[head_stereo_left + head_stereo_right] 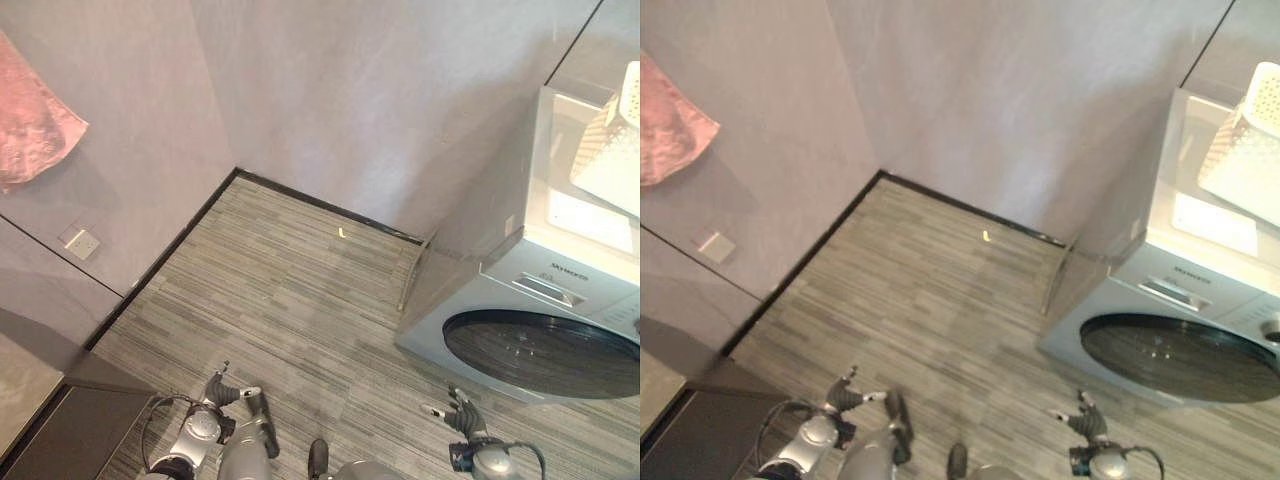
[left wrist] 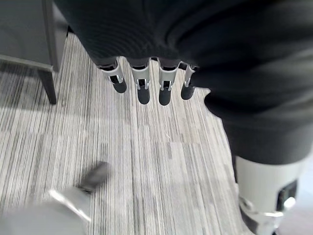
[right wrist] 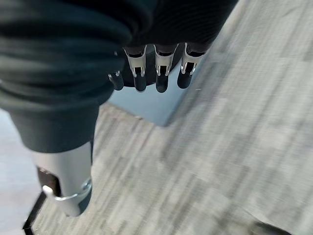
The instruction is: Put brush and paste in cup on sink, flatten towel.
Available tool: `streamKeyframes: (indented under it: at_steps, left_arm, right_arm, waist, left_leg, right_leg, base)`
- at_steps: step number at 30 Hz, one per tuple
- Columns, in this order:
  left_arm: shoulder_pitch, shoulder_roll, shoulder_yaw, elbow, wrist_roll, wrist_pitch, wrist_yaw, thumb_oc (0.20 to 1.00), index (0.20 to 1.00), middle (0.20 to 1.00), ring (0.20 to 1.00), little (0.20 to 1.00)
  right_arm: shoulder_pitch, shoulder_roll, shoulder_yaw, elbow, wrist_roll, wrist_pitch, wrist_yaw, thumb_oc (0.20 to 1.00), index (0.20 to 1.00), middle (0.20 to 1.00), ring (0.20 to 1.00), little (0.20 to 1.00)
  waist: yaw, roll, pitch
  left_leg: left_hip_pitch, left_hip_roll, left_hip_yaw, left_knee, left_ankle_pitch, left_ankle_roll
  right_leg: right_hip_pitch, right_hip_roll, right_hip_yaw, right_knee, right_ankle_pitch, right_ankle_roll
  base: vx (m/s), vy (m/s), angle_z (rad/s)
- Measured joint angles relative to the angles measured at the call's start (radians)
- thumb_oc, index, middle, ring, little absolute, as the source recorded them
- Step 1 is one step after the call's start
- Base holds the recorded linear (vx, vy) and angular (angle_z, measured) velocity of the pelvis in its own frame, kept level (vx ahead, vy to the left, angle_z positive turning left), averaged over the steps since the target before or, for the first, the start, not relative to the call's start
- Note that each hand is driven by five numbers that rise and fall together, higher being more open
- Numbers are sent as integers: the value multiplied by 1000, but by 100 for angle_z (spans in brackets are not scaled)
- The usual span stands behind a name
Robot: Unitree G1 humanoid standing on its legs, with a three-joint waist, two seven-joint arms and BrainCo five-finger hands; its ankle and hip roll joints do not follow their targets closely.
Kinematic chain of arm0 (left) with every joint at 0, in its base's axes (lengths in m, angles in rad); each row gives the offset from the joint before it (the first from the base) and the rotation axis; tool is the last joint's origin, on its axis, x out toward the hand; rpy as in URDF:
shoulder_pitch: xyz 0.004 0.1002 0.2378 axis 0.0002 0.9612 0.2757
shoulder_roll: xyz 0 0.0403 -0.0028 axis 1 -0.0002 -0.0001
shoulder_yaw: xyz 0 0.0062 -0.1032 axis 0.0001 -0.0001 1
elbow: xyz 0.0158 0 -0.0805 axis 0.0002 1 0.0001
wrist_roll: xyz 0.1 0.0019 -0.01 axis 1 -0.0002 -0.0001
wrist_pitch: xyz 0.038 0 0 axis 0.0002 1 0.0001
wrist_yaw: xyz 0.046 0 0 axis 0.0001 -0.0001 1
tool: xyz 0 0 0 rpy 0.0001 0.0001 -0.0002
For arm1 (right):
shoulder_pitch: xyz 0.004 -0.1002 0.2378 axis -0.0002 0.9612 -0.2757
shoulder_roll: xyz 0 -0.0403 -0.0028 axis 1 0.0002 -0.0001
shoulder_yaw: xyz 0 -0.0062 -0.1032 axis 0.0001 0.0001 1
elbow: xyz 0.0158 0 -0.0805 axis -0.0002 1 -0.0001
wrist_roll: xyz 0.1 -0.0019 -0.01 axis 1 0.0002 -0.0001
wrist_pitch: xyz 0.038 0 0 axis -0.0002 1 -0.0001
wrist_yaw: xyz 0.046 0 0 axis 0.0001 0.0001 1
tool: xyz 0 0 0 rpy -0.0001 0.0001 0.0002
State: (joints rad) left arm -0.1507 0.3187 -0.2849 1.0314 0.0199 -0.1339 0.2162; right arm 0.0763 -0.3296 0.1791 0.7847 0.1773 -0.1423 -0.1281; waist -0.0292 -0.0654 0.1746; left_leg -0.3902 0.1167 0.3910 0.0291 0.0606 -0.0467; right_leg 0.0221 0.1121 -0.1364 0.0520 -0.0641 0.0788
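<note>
— Towel first: where is it?
— Pink, hanging on the grey wall, up and well off to the left of the left robot hand, far from both hands. It hangs bunched and uneven rather than flat.
— And the left robot hand itself?
— Low over the striped grey floor, fingers straight and loosely spread, holding nothing and touching nothing.
— The right robot hand?
— Much the same: fingers relaxed and extended, empty, hanging above the floor. Just ahead of it and to its right stands a white washing machine with a dark round door.
— Anything on top of the machine?
— A white perforated basket, well beyond the right robot hand.
— What lies near the left robot hand?
— A dark cabinet just to its left, with a pale counter edge above it. A wall socket sits on the wall below the towel.
</note>
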Motion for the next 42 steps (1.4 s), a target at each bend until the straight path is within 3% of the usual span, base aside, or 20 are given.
streamKeyframes:
  at_steps: [1,2,4,6,9,12,13,15,16,17,19,21,23,24,25,27,28,34,38,42]
  left_arm:
    - [-2,-1,0,5,0,0,0,1000,1000,1000,1000,1000]
    - [22,-11,10,15,0,2,1,1000,1000,1000,1000,1000]
    - [70,-20,44,23,0,4,-2,1000,1000,1000,1000,1000]
    - [78,-8,48,8,-1,-1,0,1000,1000,1000,1000,1000]
    - [67,9,32,3,-1,-1,-3,1000,1000,1000,1000,1000]
    - [52,13,22,10,0,-3,-5,1000,1000,1000,1000,1000]
    - [18,28,11,12,0,-13,-6,1000,1000,1000,1000,1000]
    - [-22,20,-3,39,0,-17,-2,1000,1000,1000,1000,1000]
    - [-32,14,-16,39,0,-17,-4,1000,1000,1000,1000,1000]
    - [-21,10,-12,40,0,-18,-3,1000,1000,1000,1000,1000]
    - [-19,8,8,51,-1,-7,1,1000,1000,1000,1000,1000]
    - [-29,5,8,79,4,-6,2,1000,1000,1000,1000,1000]
    - [-21,11,-2,97,28,-7,0,1000,1000,1000,1000,1000]
    - [21,27,-27,81,38,-13,0,1000,1000,1000,1000,1000]
    - [33,9,-84,80,45,-16,-5,1000,1000,1000,1000,1000]
    - [55,-10,-87,62,65,-18,-6,1000,1000,1000,1000,1000]
    - [85,-4,-80,36,68,-21,-5,1000,1000,1000,1000,1000]
    - [109,20,-40,12,67,-20,-4,1000,1000,1000,1000,1000]
    - [49,19,0,40,56,-22,-2,1000,1000,1000,1000,1000]
    - [-19,18,9,48,23,-26,-1,1000,1000,1000,1000,1000]
  right_arm:
    - [-1,-1,0,0,-1,0,0,1000,1000,1000,1000,1000]
    - [56,-29,8,-57,-17,4,5,1000,1000,1000,1000,1000]
    - [91,-55,-13,-84,-34,10,7,1000,1000,1000,1000,1000]
    - [101,-31,-18,-35,-35,38,10,1000,1000,1000,1000,1000]
    - [104,-13,-13,-29,-39,38,26,1000,1000,1000,1000,1000]
    - [105,-13,4,-70,-45,28,40,1000,1000,1000,1000,1000]
    - [74,-3,23,-70,-44,29,42,1000,1000,1000,1000,1000]
    - [74,4,59,-60,-42,27,49,1000,1000,1000,1000,1000]
    - [77,4,60,-57,-43,25,50,1000,1000,1000,1000,1000]
    - [78,11,58,-56,-42,27,51,1000,1000,1000,1000,1000]
    - [38,16,68,-98,-42,22,66,1000,1000,1000,1000,1000]
    - [31,7,73,-98,-42,12,66,1000,1000,1000,1000,1000]
    - [62,9,94,-97,-42,10,67,1000,1000,1000,1000,1000]
    - [130,27,95,-93,-43,11,67,1000,1000,1000,1000,1000]
    - [144,23,94,-70,-43,12,66,1000,1000,1000,1000,1000]
    - [81,-4,119,-35,-53,8,70,1000,1000,1000,1000,1000]
    - [32,-5,132,1,-68,12,71,1000,1000,1000,1000,1000]
    - [-85,-3,167,-50,-100,-1,78,1000,1000,1000,1000,1000]
    - [-57,-20,168,-29,-115,-6,84,1000,1000,1000,1000,1000]
    - [-48,-25,169,-25,-116,14,82,1000,1000,1000,1000,1000]
  waist:
    - [-1,14,3]
    - [-16,124,30]
    - [-50,60,-11]
    - [-26,-25,-44]
    - [-11,14,-50]
    - [-14,-8,-54]
    - [-17,-31,-49]
    - [-27,-15,-36]
    - [-38,4,-31]
    - [-44,14,-31]
    - [-20,32,11]
    - [-49,57,37]
    - [-69,-8,48]
    - [-66,-101,11]
    - [-65,-84,-4]
    - [-42,-61,-6]
    - [-17,-57,-7]
    - [21,-22,5]
    - [-8,-7,27]
    - [-33,-19,56]
  left_leg:
    - [5,-2,1,-4,2,4]
    - [52,49,2,27,-47,215]
    - [34,22,75,186,22,180]
    - [44,-60,136,216,-10,174]
    - [177,-75,93,9,-5,278]
    - [231,-95,40,0,-33,232]
    - [194,-93,31,83,-54,212]
    - [196,-103,7,95,-79,233]
    - [246,-98,-15,25,-76,236]
    - [291,-99,-40,-39,-85,178]
    - [331,-74,-89,-73,-96,160]
    - [352,-38,-153,-73,-89,124]
    - [426,-61,-233,-78,-109,93]
    - [480,-91,-319,-62,-176,11]
    - [437,-66,-352,41,-214,-13]
    - [378,-144,-362,37,-212,5]
    - [411,-177,-369,-27,-158,68]
    - [411,-122,-407,-24,-167,34]
    - [321,-119,-359,142,-186,-5]
    - [249,22,-54,121,-149,-84]
  right_leg:
    - [0,13,-4,14,2,11]
    - [-27,89,-7,281,-138,31]
    - [50,-63,-14,182,-275,-79]
    - [59,-134,-13,160,-234,-25]
    - [4,-106,-55,382,-178,45]
    - [-71,-224,-71,497,-188,43]
    - [-98,-274,-39,407,-103,26]
    - [-125,-222,40,527,-29,-9]
    - [-169,-211,75,638,14,24]
    - [-202,-209,70,684,-60,43]
    - [-331,-170,90,417,-166,38]
    - [-370,-99,184,178,-88,54]
    - [-383,-107,240,15,73,73]
    - [-378,-145,284,63,135,66]
    - [-338,-98,278,88,131,65]
    - [-276,-80,256,-23,158,47]
    - [-242,-55,250,-65,216,9]
    - [-191,-29,122,-138,226,-88]
    - [-157,-61,27,-138,193,-133]
    - [-140,-110,-55,-139,164,-159]
  base:
    - [482,247,-44]
    - [630,389,-84]
    - [651,537,-50]
    - [267,298,-17]
    - [257,364,-2]
    - [269,360,37]
    - [262,234,89]
    - [256,192,120]
    - [319,169,114]
    - [303,107,79]
    - [362,38,58]
    - [221,1,109]
    - [201,-24,184]
    - [224,-58,245]
    - [132,-70,239]
    - [108,-104,115]
    - [83,-122,10]
    - [74,-101,29]
    - [53,-6,72]
    - [184,76,79]
